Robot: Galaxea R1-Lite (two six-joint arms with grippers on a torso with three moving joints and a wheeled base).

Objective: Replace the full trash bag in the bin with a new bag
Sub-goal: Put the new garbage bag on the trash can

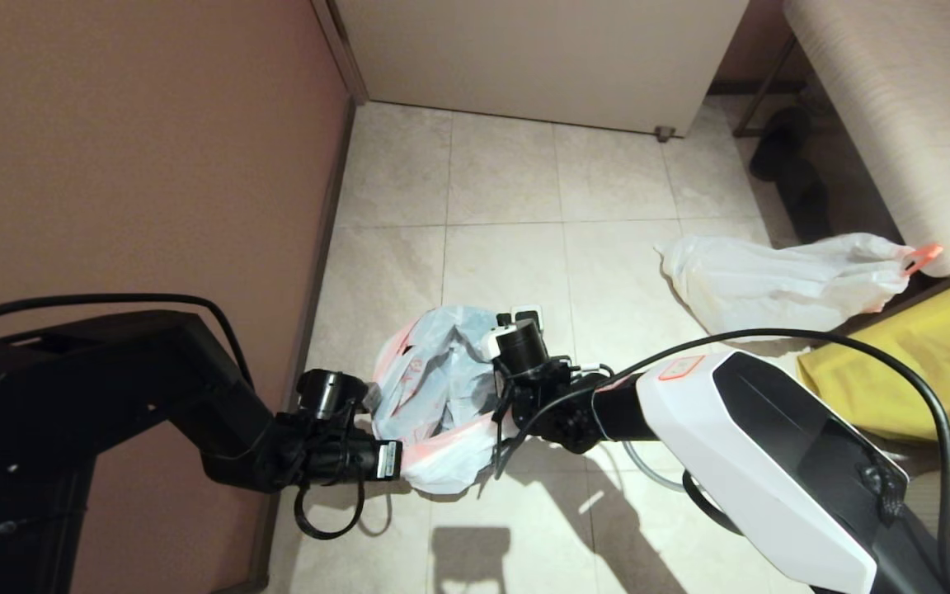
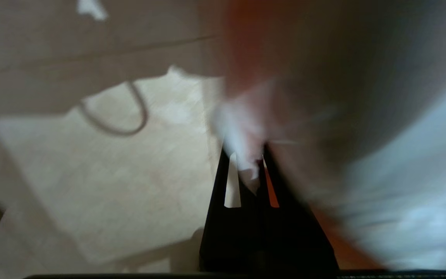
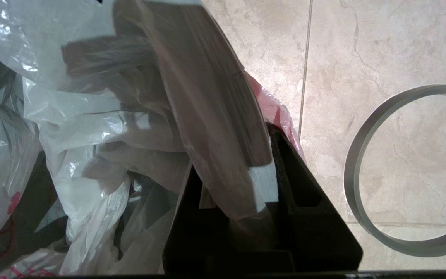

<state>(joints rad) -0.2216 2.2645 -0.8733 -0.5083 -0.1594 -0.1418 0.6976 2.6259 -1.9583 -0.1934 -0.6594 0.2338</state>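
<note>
Full bag (image 1: 780, 285) lies lengthwise, tab end toward counter (image 1: 895, 124); both hands (image 1: 388, 462) (image 1: 501, 326) pinch new bag (image 1: 434, 396), hiding bin

New bag (image 1: 434, 396): thin translucent white plastic film, crinkled, glossy highlights, orange-red print; you see it best in right wrist view.
Full bag (image 1: 780, 280): same thin filmy plastic, nearly plain, wrinkled, soft sheen.
Hoop (image 3: 405, 170): smooth grey plastic, matt.
Floor (image 1: 508, 190): pale stone-look tile, smooth, slight gloss, thin grout lines.
Yellow bag (image 1: 928, 371): looks like matt cloth.
Your right arm shell (image 1: 764, 462): glossy white and black plastic.
Fingers (image 3: 292, 193): matt black plastic.
Bench (image 1: 895, 107): pale woodgrain finish, matt.
</note>
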